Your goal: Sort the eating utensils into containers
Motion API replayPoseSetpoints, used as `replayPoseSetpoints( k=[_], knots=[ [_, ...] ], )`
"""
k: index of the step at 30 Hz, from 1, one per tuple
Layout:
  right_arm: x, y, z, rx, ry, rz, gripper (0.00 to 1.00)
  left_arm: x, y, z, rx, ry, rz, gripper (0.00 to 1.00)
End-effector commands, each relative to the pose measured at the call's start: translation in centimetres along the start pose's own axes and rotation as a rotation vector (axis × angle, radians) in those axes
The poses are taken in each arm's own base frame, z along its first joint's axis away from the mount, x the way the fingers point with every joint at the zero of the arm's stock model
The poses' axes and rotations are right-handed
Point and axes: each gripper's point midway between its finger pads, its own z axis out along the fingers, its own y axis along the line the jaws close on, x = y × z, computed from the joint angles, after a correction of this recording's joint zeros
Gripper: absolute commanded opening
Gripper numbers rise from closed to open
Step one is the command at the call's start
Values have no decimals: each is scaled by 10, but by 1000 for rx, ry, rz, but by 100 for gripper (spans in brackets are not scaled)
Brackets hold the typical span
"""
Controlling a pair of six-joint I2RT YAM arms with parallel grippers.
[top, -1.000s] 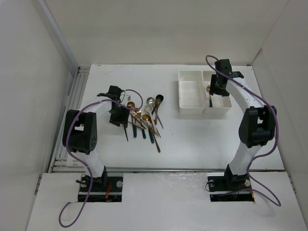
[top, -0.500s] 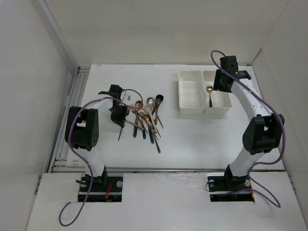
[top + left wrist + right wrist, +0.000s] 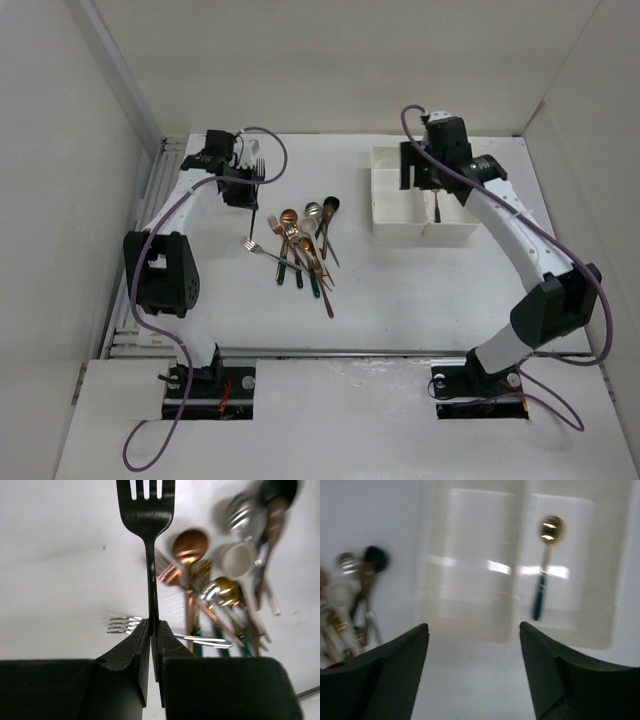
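Fork (image 3: 146, 515) (black) lengthwise in left gripper (image 3: 154, 630), tines pointing away

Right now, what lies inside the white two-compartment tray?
One gold spoon with a teal handle lies in the compartment farther from the pile; the other looks empty. From above, the right gripper hides part of the tray.

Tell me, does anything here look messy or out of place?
Only the pile of utensils: a tangled heap on the table, handles crossing, with one silver fork poking out sideways. Nothing looks spilled or broken.
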Motion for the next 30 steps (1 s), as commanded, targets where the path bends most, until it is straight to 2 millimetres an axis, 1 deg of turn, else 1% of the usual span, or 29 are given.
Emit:
replayPoseSetpoints(
  k=[1, 2, 3, 4, 5, 6, 7, 8, 9, 10, 11, 12, 13, 14, 15, 17, 18, 19, 20, 22, 23, 24, 25, 26, 27, 28, 29, 30],
  knots=[
    [-46, 109, -64, -448, -258, -80, 82, -60, -44, -76, 141, -253, 20, 0],
    [-45, 136, -78, -558, -292, -107, 95, -77, -56, -93, 189, -323, 27, 0],
    [-26, 184, -98, -753, -282, -169, 100, -81, -60, -94, 210, -338, 8, 0],
    [-44, 208, -124, -864, -397, -169, 100, -90, -67, -106, 231, -378, -6, 0],
    [-45, 226, -140, -942, -415, -139, 100, -98, -73, -112, 257, -398, -52, 0],
    [-42, 244, -148, -1018, -412, -135, 100, -101, -81, -118, 282, -417, -59, 0],
    [-49, 262, -165, -1082, -439, -126, 100, -106, -84, -123, 289, -428, -79, 0],
    [-50, 278, -152, -1097, -421, -107, 100, -107, -89, -125, 301, -430, -92, 0],
    [-54, 285, -148, -1105, -396, -70, 99, -112, -92, -129, 311, -442, -115, 0],
    [-66, 294, -154, -1127, -411, -58, 97, -111, -96, -129, 317, -438, -108, 0],
    [-66, 300, -145, -1118, -384, -33, 96, -113, -101, -136, 316, -457, -96, 0],
    [-60, 309, -127, -1114, -329, 1, 95, -113, -101, -136, 316, -457, -96, 0],
    [-62, 312, -121, -1106, -323, 14, 93, -111, -102, -139, 316, -457, -96, 0],
    [-70, 316, -122, -1114, -334, 23, 91, -111, -102, -139, 316, -457, -96, 0],
    [-64, 323, -107, -1106, -304, 30, 89, -111, -102, -139, 316, -457, -96, 0],
    [-63, 330, -100, -1113, -287, 36, 86, -113, -106, -145, 340, -472, -81, 0],
    [-64, 336, -101, -1123, -289, 32, 86, -113, -109, -151, 352, -478, -84, 0],
    [-55, 340, -86, -1111, -260, 30, 84, -114, -111, -152, 362, -486, -77, 0],
    [-55, 342, -83, -1110, -258, 30, 81, -114, -113, -154, 375, -490, -80, 0],
    [-48, 345, -72, -1102, -231, 38, 77, -113, -115, -155, 387, -485, -86, 0],
    [-48, 346, -73, -1103, -225, 46, 76, -111, -115, -152, 386, -477, -89, 0],
    [-44, 347, -67, -1099, -214, 46, 74, -109, -115, -154, 386, -478, -89, 0],
    [-44, 347, -67, -1100, -208, 55, 73, -108, -117, -154, 396, -475, -85, 0],
    [-40, 351, -59, -1095, -189, 64, 71, -105, -116, -150, 394, -464, -90, 0],
    [-37, 352, -54, -1091, -180, 64, 62, -101, -121, -147, 416, -449, -90, 0],
    [-41, 355, -58, -1109, -182, 69, 54, -98, -122, -144, 425, -436, -91, 0],
    [-39, 358, -52, -1106, -175, 69, 46, -96, -122, -145, 425, -436, -91, 0],
    [-38, 358, -54, -1116, -164, 75, 27, -91, -121, -139, 424, -417, -107, 0]
  ],
)
